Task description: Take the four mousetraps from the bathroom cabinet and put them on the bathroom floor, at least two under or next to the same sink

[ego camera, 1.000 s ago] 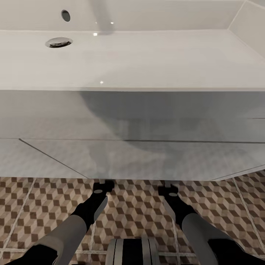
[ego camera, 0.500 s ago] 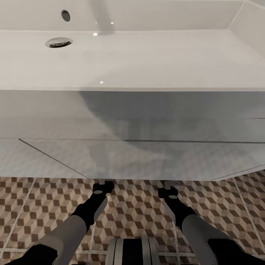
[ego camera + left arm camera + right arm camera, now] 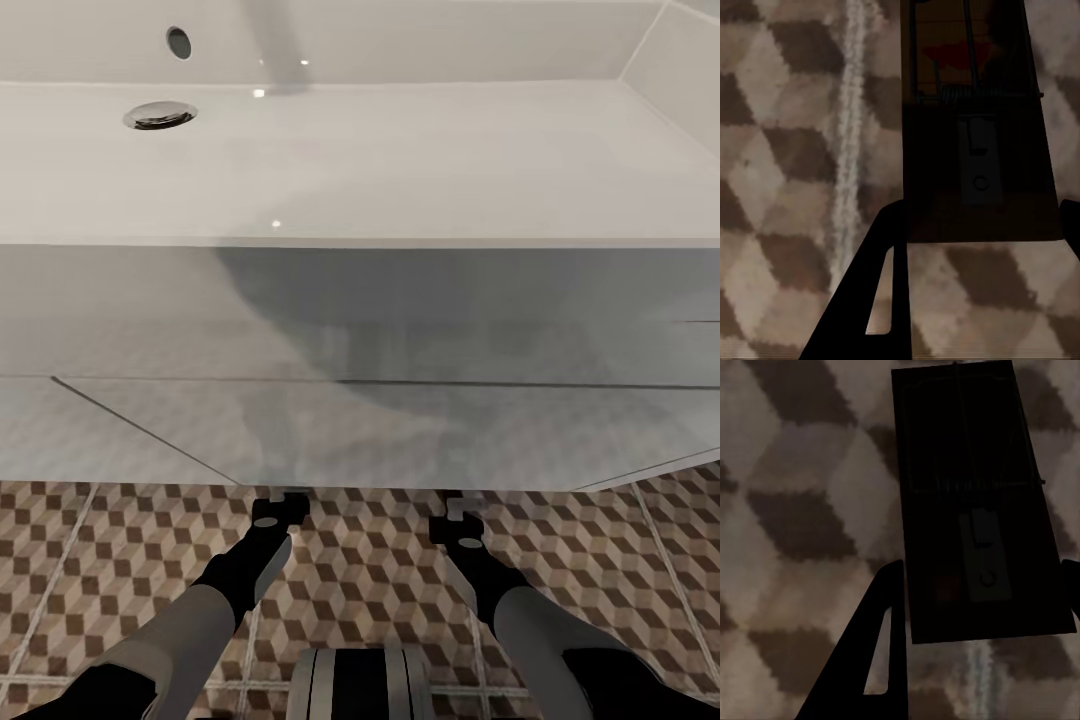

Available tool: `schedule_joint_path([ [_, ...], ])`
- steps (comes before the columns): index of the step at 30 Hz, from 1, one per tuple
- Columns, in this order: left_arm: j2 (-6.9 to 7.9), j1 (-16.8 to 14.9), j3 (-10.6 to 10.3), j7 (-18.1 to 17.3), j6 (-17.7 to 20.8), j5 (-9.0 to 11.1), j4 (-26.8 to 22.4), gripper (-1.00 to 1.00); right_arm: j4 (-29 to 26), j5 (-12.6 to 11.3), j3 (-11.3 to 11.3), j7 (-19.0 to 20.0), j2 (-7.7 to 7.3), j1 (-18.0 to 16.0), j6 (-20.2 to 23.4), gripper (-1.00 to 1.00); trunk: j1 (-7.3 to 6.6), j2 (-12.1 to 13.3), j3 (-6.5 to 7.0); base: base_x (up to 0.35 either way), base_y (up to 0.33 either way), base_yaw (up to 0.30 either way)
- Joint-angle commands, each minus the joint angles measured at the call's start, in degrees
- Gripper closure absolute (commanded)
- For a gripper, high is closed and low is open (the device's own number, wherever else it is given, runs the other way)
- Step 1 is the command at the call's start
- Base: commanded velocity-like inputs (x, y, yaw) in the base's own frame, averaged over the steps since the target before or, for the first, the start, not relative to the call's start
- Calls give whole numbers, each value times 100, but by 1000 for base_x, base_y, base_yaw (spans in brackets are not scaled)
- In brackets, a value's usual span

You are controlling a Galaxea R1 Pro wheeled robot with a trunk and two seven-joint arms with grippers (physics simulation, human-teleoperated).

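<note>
Under sink [image 3: 360,160], 2 mousetraps [image 3: 975,127] (shadowed)

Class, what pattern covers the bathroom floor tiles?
Brown, beige and white 3D cubes on the bathroom floor, clearest in the head view.

Grey forearms, black wrists, black claws; left claw [image 3: 281,503], right claw [image 3: 455,508].

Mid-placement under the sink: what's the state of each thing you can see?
left gripper: jaws spread either side of a trap, grip unclear.
right gripper: jaws spread either side of a trap, grip unclear.
left-arm mousetrap: level, shaded, over floor tiles.
right-arm mousetrap: level, shaded, over floor tiles.
sink: basin empty.
</note>
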Motion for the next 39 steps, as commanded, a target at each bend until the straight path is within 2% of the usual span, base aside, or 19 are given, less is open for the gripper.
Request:
schedule_joint_path([
  [1, 6, -1, -51, 60, 31, 53, -5, 100, 7, 38, -14, -20, 3, -4, -14, 100, -1, -1, -3, 0, 0, 0],
  [23, 69, -1, -46, 60, 24, 56, 98, 100, 1, 36, -17, -20, 43, -5, -119, 100, -1, -1, -3, 0, 0, 0],
  [39, 62, -1, -48, 58, 39, 54, 117, 100, 0, 33, -17, -20, 40, -5, -129, 100, -1, -1, -3, 0, 0, 0],
])
